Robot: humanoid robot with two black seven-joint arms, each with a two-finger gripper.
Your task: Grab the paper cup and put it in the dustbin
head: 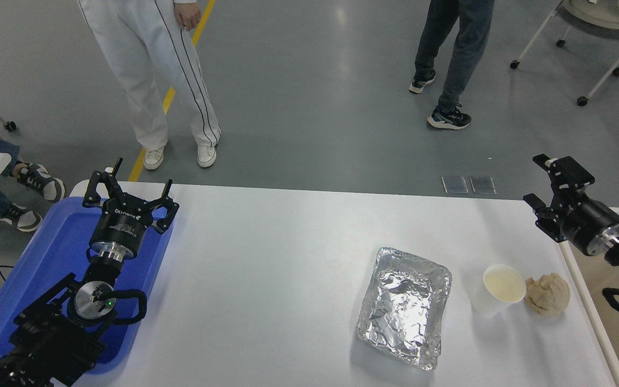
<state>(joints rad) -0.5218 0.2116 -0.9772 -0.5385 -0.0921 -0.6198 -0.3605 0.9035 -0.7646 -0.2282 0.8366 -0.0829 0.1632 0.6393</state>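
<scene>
The paper cup (497, 290) stands upright on the white table at the right, its cream inside showing. The dustbin (589, 312) lies at the picture's right edge; only its off-white rim and part of its beige inside show. My right gripper (536, 180) is open and empty. It hangs above the table's far right corner, beyond the cup and over the dustbin's far end. My left gripper (137, 183) is open and parked over the blue tray at the lower left.
A crumpled tan paper ball (548, 293) touches the cup's right side. A crinkled foil tray (406, 306) lies just left of the cup. A blue plastic tray (57, 252) sits at the table's left end. People's legs (180, 97) stand beyond the far edge.
</scene>
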